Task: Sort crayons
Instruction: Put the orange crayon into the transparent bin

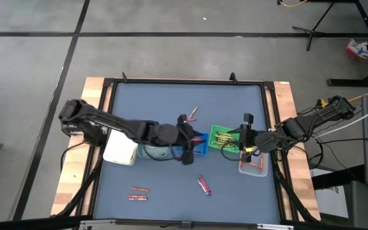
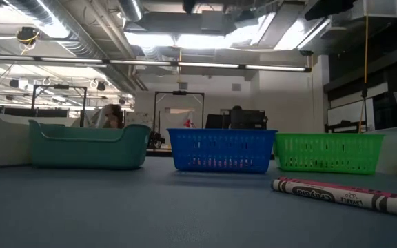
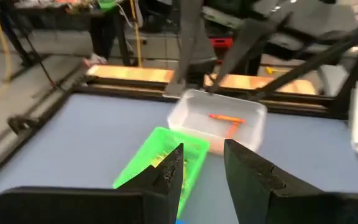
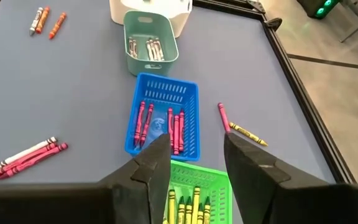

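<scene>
Currently both grippers, left (image 3: 201,165) and right (image 4: 194,158), hang released, empty, over the trays; loose crayons (image 4: 25,157) lie on the tabletop (image 1: 171,191); probably risk: clipping the green tray (image 4: 194,193) descending.

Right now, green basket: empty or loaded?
Loaded. The right wrist view shows yellow crayons lying inside the green basket; the high view shows sticks in it too.

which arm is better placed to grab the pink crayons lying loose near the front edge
Left, probably: the left hand hangs over the blue tray, nearer the pink crayons than the right hand over the green tray.
</scene>
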`<state>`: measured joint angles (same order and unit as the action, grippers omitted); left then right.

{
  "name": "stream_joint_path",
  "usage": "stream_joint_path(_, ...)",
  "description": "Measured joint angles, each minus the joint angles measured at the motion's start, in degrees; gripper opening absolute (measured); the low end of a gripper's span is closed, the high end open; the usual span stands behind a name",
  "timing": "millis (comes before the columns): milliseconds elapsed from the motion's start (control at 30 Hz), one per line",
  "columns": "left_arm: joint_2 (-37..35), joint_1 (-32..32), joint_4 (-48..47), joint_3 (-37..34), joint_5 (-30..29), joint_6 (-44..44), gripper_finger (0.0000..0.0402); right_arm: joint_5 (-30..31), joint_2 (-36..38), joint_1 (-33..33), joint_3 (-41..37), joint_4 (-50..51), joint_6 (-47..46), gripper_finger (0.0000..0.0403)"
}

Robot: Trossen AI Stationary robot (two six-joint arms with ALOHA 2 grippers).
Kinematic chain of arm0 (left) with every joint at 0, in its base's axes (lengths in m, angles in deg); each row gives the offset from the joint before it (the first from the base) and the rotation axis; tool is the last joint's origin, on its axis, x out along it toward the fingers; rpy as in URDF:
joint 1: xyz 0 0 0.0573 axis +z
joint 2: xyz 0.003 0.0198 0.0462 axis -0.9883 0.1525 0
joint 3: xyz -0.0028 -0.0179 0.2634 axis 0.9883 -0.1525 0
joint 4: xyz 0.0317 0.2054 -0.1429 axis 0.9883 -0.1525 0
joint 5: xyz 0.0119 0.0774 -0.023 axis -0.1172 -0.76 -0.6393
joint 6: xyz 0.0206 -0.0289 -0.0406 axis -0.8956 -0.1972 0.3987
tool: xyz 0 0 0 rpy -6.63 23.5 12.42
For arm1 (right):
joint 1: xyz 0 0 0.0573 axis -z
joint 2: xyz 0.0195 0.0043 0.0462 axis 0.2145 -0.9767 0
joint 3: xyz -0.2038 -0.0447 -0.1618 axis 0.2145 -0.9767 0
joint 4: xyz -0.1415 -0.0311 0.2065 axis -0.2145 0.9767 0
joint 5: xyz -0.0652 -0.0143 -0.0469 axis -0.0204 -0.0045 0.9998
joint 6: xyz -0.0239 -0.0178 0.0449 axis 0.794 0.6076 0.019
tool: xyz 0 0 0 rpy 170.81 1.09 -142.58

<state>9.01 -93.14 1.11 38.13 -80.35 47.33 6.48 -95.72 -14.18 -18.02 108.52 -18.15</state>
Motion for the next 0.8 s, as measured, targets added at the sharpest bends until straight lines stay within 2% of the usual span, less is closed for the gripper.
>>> stream_joint_path(133,-3.3,-3.2,-8.9,0.0,2.8,5.1,0.0101,-0.1,-0.6,0.0,0.0,0.0,0.0,0.015)
stream_joint_path(400,-3.8,-11.6,-24.9,0.0,12.6,23.7,0.0101,-0.7,-2.8,0.0,0.0,0.1,0.0,0.015)
stream_joint_path(567,-3.5,-18.0,-33.5,0.0,13.5,32.3,0.0101,-1.1,-4.7,0.0,0.0,0.1,0.0,0.015)
stream_joint_path(800,-3.4,-26.2,-40.3,0.0,13.4,36.9,0.0101,-1.1,-7.2,0.0,0.0,0.0,-0.1,0.015)
